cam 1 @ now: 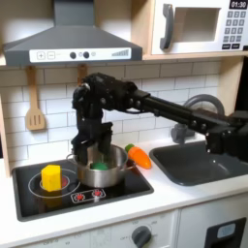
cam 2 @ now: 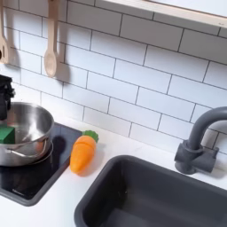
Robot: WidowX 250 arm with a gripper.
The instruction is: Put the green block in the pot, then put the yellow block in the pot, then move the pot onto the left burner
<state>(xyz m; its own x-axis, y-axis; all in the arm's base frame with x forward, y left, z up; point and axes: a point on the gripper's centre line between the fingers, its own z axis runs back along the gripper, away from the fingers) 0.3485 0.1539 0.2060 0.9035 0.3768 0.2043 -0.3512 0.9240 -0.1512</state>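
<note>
Down at the pot (cam 1: pixel 101 172) in the first exterior view, the arm (cam 1: pixel 145 102) reached in from that view's right, across the sink (cam 1: pixel 208 163), and bent steeply so that the gripper (cam 1: pixel 96 155) hung just over the pot's rim. Its dark fingers were close above the green block (cam 1: pixel 99 167), which lay inside the pot, but whether they were spread apart or pressed together I could not tell; nothing showed them pinching the block.

The pot stood on the black cooktop (cam 1: pixel 77 199), toward the first exterior view's right part of it. The yellow block (cam 1: pixel 50 176) sat on the burner at the first exterior view's left, well apart from the pot and out in the open. A carrot (cam 1: pixel 139 155) lay on the counter just beside the pot, between it and the sink.

In the second exterior view the pot (cam 2: pixel 22 131) was at the left edge, shiny and straight-sided, with the green block (cam 2: pixel 6 134) low inside it against the near wall. A dark bit of the arm showed at the second exterior view's left edge above the pot. The carrot (cam 2: pixel 82 152) lay beside the cooktop (cam 2: pixel 31 182), green top pointing toward the tiled wall, apart from the pot. The faucet (cam 2: pixel 197 146) stood behind the sink (cam 2: pixel 151 199), and a wooden spoon (cam 2: pixel 50 40) hung on the wall.
</note>
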